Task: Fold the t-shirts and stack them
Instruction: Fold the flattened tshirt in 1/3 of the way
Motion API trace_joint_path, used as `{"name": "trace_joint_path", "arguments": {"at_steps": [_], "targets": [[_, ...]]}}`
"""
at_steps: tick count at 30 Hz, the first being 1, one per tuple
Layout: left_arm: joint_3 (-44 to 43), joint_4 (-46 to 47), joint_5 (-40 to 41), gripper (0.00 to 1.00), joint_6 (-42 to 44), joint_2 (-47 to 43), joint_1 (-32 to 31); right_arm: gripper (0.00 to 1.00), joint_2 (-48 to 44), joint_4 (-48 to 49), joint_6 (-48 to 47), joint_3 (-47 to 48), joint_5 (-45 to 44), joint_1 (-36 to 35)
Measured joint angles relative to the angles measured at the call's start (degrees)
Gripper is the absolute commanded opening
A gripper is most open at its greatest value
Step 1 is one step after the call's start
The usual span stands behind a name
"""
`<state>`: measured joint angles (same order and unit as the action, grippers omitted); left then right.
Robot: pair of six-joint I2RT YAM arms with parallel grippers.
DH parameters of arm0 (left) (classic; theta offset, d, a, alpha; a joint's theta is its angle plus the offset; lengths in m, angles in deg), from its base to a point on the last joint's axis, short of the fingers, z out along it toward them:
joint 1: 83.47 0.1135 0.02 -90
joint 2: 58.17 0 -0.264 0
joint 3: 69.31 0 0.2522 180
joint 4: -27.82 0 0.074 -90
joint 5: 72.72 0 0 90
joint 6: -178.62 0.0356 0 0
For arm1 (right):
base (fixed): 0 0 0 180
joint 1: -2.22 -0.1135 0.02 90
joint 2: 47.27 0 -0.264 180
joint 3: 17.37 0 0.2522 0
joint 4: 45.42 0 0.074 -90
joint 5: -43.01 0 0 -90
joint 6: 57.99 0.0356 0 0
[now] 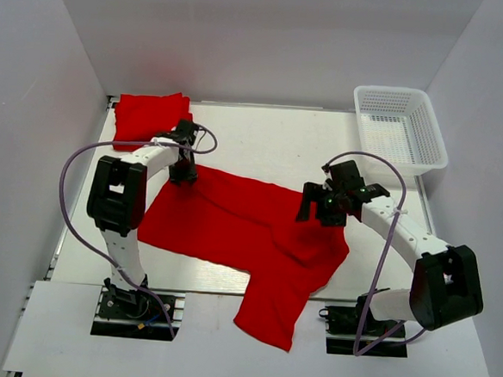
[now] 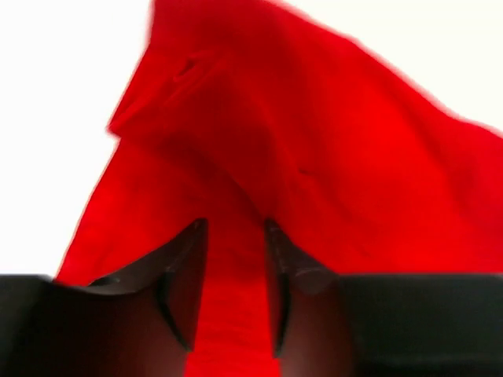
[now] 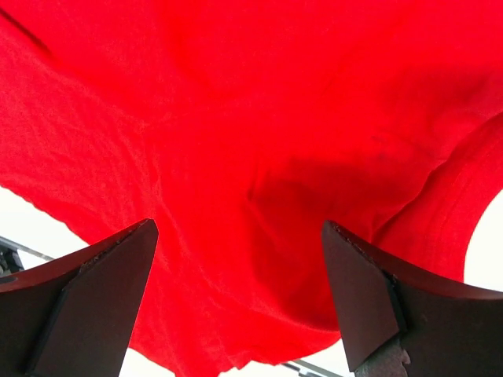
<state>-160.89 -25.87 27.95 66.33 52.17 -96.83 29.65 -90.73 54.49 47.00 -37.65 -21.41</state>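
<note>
A red t-shirt [image 1: 248, 231] lies spread and creased across the middle of the table, one end hanging over the near edge. My left gripper [image 1: 183, 173] is at its far left corner, and in the left wrist view the gripper [image 2: 234, 229] is closing on a ridge of the red cloth [image 2: 314, 157]. My right gripper [image 1: 318, 212] is over the shirt's right edge. In the right wrist view it [image 3: 237, 228] is wide open with the cloth [image 3: 236, 141] just below, and nothing is held. A folded red t-shirt [image 1: 149, 114] lies at the far left corner.
A white mesh basket [image 1: 395, 92] stands at the far right corner. White walls close in the table on the left, back and right. The table [image 1: 272, 138] is bare white between the folded shirt and the basket.
</note>
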Motion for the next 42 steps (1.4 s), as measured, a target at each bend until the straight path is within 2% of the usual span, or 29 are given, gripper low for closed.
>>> {"name": "trace_joint_path", "arguments": {"at_steps": [3,6,8,9,11,12,14,15,16,17,25,35,40,41,42], "targets": [[1.0,-1.2,1.9,0.31,-1.5,0.0,0.0,0.90,0.5,0.7,0.4,-0.3,-0.3,0.0],[2.3,-2.1,3.1,0.14,-2.5,-0.7,0.0,0.90,0.7,1.4,0.9,-1.0,-0.4,0.0],[3.9,-2.3,3.5,0.11,-3.5,-1.8,0.0,0.90,0.8,1.8,1.0,-1.4,-0.5,0.0],[4.8,-2.3,3.7,0.13,-3.7,-2.5,0.0,0.90,0.8,1.8,1.1,-1.7,-0.5,0.0],[5.9,-2.5,3.8,0.22,-4.1,-3.8,0.0,0.90,0.8,1.9,1.1,-2.0,-0.6,0.0],[6.0,-2.6,3.7,0.30,-4.3,-4.3,0.0,0.90,0.7,2.0,1.1,-2.2,-0.7,0.0],[6.0,-2.1,3.1,0.38,-4.6,-5.1,0.0,0.90,0.7,2.0,1.1,-2.7,-0.8,0.0],[6.0,-1.7,2.6,0.49,-4.7,-5.8,0.0,0.90,0.7,1.9,1.1,-2.8,-0.9,0.0],[5.9,-1.2,1.9,0.55,-4.6,-6.4,0.0,0.90,0.7,1.9,1.1,-2.8,-1.0,0.0],[5.9,-0.7,1.4,0.57,-4.6,-7.1,0.0,0.90,0.7,2.0,1.1,-2.8,-1.2,0.0],[0.2,2.9,-0.4,0.59,-4.8,-7.8,0.1,0.90,0.8,1.9,1.1,-2.8,-2.4,0.0],[-5.4,2.7,1.3,0.59,-5.5,0.9,0.6,0.90,2.1,1.1,0.6,-2.2,-4.4,0.0],[-5.5,2.0,3.5,0.44,-6.1,3.3,0.7,0.90,2.3,0.9,0.0,-1.5,-5.4,0.0],[-5.6,2.0,3.6,0.31,-6.2,3.5,0.7,0.90,2.3,0.8,-0.1,-1.4,-5.6,0.0],[-5.8,2.0,3.8,0.25,-6.4,3.7,0.7,0.90,2.3,0.7,-0.2,-1.3,-5.6,0.0]]}}
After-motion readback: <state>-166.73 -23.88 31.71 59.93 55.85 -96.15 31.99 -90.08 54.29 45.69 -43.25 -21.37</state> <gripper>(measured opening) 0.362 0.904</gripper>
